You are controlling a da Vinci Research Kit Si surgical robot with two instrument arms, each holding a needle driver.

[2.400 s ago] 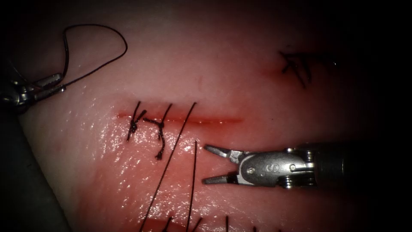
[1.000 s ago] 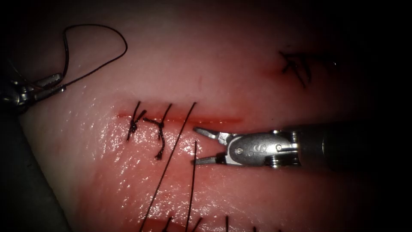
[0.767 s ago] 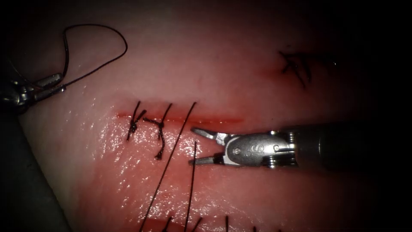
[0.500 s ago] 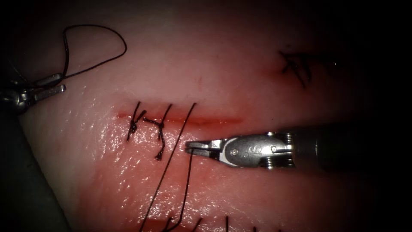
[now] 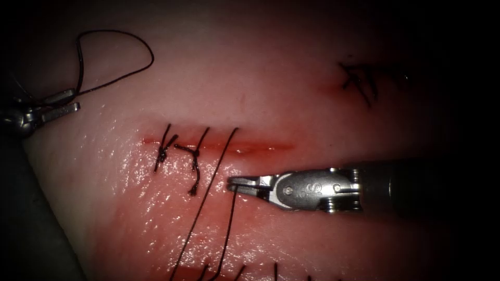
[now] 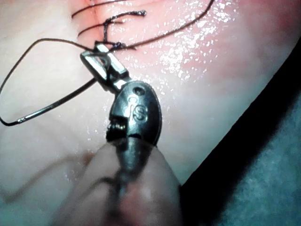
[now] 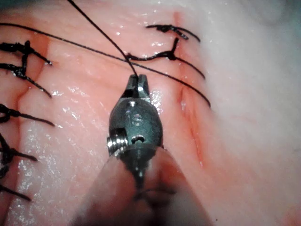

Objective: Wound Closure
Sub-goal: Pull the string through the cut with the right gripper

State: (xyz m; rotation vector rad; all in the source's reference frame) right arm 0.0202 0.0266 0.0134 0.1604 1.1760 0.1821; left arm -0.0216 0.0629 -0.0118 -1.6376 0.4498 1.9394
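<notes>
Right tool (image 5: 233,182) now clamping taut thread (image 5: 227,229)

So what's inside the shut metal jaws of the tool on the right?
The right tool has its jaws shut on a dark thread where it comes out of the skin, below the cut. The pinched bit is hidden by metal. The tissue lies underneath.

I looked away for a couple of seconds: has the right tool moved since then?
Yes. The right tool has come left and up toward the cut, and its jaws, open before, are now shut on the thread where it leaves the skin just below the cut.
</notes>
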